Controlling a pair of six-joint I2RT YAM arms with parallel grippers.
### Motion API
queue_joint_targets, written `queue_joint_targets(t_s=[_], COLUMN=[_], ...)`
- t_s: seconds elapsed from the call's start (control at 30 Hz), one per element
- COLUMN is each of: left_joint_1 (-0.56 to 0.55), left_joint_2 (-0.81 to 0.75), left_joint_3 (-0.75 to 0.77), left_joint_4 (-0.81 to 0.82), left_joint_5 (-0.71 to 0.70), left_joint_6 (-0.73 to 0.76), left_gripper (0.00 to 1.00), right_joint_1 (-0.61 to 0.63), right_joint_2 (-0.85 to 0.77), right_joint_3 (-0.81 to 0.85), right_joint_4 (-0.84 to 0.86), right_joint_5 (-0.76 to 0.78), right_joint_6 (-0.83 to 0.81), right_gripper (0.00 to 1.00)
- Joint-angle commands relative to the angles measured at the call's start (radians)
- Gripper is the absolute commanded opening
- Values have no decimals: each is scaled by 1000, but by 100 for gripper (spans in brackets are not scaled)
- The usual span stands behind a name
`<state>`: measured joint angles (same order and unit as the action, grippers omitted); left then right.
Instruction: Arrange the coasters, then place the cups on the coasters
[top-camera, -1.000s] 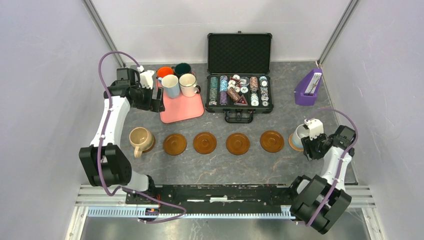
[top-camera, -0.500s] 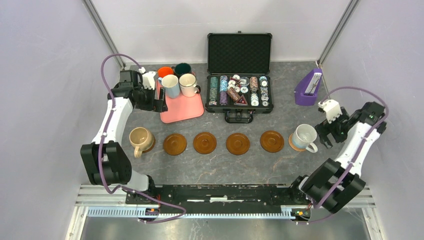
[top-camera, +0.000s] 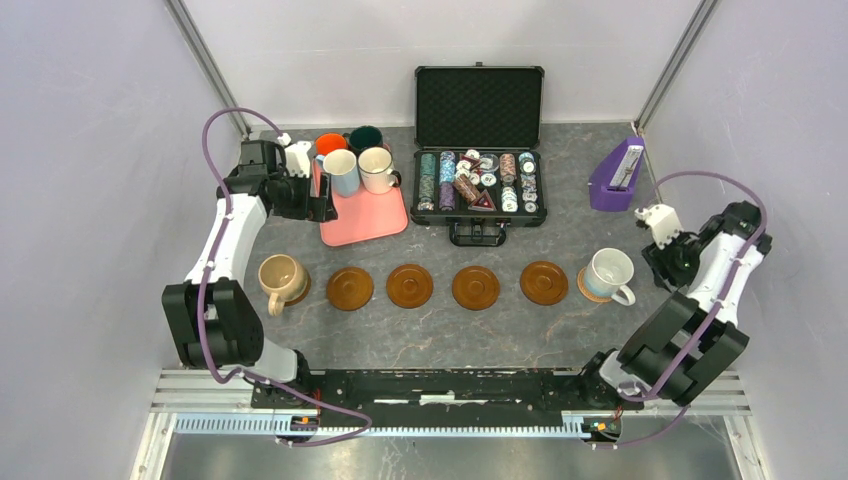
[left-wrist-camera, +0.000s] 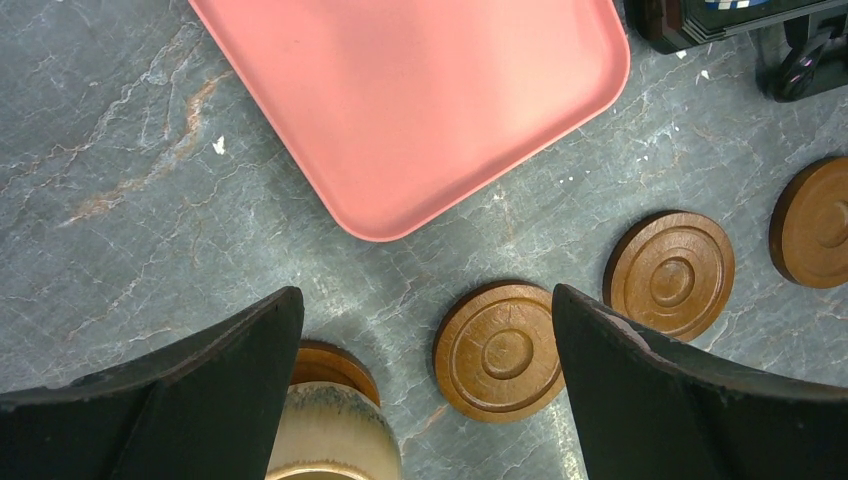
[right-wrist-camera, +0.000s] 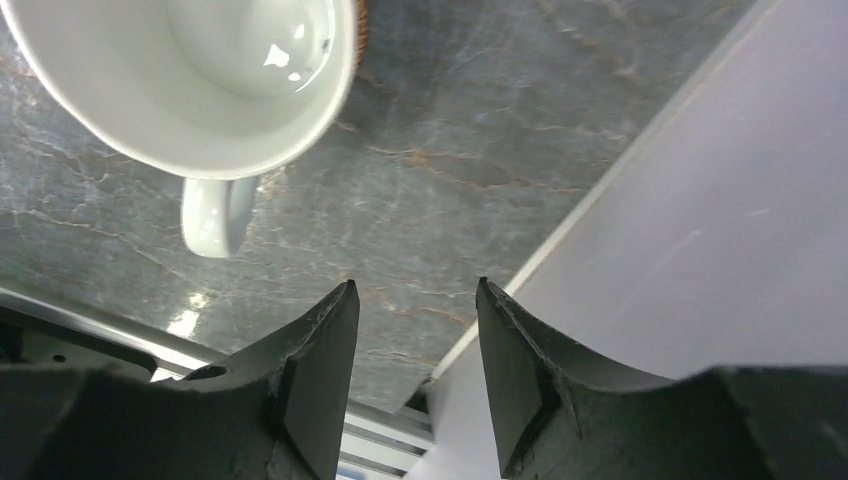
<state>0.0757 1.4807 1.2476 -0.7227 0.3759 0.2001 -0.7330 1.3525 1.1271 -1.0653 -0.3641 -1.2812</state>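
Several brown wood coasters (top-camera: 410, 285) lie in a row across the table. At the row's left end a tan cup (top-camera: 283, 278) stands on one. At the right end a white cup (top-camera: 608, 274) sits on the lighter coaster (top-camera: 583, 288). More cups (top-camera: 377, 168) stand on the pink tray (top-camera: 365, 215). My left gripper (top-camera: 318, 205) hovers open at the tray's left edge. Its wrist view shows the tan cup (left-wrist-camera: 335, 440) and a coaster (left-wrist-camera: 500, 350) below the left gripper (left-wrist-camera: 425, 292). My right gripper (right-wrist-camera: 416, 284) hangs right of the white cup (right-wrist-camera: 200, 70), its jaws apart around nothing.
An open black case (top-camera: 478, 195) of poker chips stands behind the row. A purple holder (top-camera: 617, 178) sits at the back right. The right side wall (right-wrist-camera: 720, 200) is close beside my right gripper. The metal rail (top-camera: 430, 385) runs along the near edge.
My right gripper let go of the white cup on the end coaster and pulled back to the right, and its jaws have since narrowed. The left arm has barely moved.
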Motion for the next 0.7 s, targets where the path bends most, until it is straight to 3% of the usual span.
queue_joint_targets(t_s=[0.0,0.23,0.5,0.67], left_joint_1=[-5,-5,-5,-5], left_joint_2=[0,-6,-3,-2], left_joint_3=[13,21,21,21], left_joint_4=[34,25,13,14], left_joint_5=[29,32,32,28], left_joint_6=[-37,-34,-26,-24], left_gripper=[100,100,100,100], right_joint_1=[9,15,14,14], right_joint_2=[-63,-106,-106,-110], right_joint_3=[-113,-234,-240,-235], right_joint_4=[55,105,84,159], right_joint_5=[30,30,1,16], right_joint_6=[6,2,-24,5], right_gripper=[53,53,57,55])
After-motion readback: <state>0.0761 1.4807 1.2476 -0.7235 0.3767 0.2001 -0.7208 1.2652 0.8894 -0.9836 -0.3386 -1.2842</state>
